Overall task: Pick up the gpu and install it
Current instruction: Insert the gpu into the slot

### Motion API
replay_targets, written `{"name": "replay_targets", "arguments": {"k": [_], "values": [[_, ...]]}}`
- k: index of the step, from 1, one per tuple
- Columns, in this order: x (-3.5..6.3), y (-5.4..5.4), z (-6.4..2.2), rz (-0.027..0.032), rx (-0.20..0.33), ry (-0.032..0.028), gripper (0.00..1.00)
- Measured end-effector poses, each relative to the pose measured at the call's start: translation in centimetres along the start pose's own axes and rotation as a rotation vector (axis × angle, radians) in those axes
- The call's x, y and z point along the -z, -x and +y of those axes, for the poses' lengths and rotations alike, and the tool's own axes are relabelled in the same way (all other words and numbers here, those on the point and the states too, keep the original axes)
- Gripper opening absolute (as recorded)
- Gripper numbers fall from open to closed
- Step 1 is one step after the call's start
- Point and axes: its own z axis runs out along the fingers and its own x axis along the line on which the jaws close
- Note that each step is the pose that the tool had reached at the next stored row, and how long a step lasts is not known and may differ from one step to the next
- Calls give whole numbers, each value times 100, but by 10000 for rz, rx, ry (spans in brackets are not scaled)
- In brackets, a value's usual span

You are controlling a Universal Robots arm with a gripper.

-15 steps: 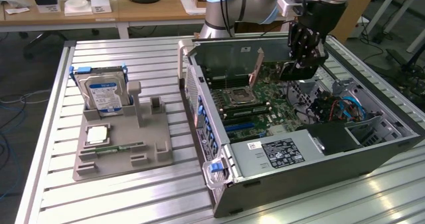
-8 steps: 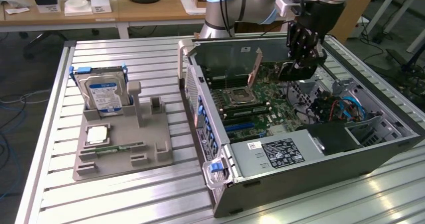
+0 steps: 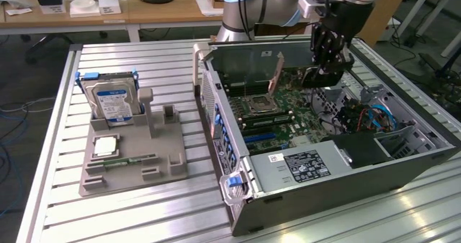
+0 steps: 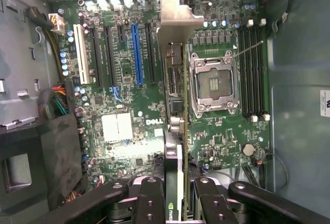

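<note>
Exterior view: slatted metal table [image 3: 144, 65], with an open PC case [image 3: 346, 183] lying on its side on the exterior view's right and a grey holder tray [image 3: 133, 175] well apart on the left. Arm [image 3: 252, 5] reaches down into the case. Power supply [image 3: 303, 164] sits at the case's near end; blue and red cables [image 3: 374, 116] are bunched near the gripper [image 3: 327, 73]. On the tray: blue-labelled hard drive [image 3: 112, 100] standing upright, a square chip [image 3: 106, 146], and a narrow green memory stick [image 3: 129, 159] lying flat. Wrist view: motherboard [image 4: 124, 95] under the tool. CPU socket [image 4: 214, 85] is just to one side of the card line, black slots and a blue slot [image 4: 136, 54] on the other, memory slots [image 4: 252, 74] beyond the socket. Fingers [image 4: 149, 198] pinch the gpu [image 4: 178, 110] from both faces. Gpu is inside the case, held edge-down over the board. It's a thin dark card seen edge-on, with a silvery bent bracket [image 4: 178, 20] at the end toward the vented case wall and a green logo by the fingers. Seated in a slot or not: can't tell
</note>
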Motion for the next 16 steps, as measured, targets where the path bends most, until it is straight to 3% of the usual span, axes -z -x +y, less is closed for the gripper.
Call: {"name": "replay_targets", "arguments": {"k": [6, 16], "values": [[-2, -11, 81, 2, 0, 0, 27], [-3, -113, 74, 5, 68, 3, 27]]}}
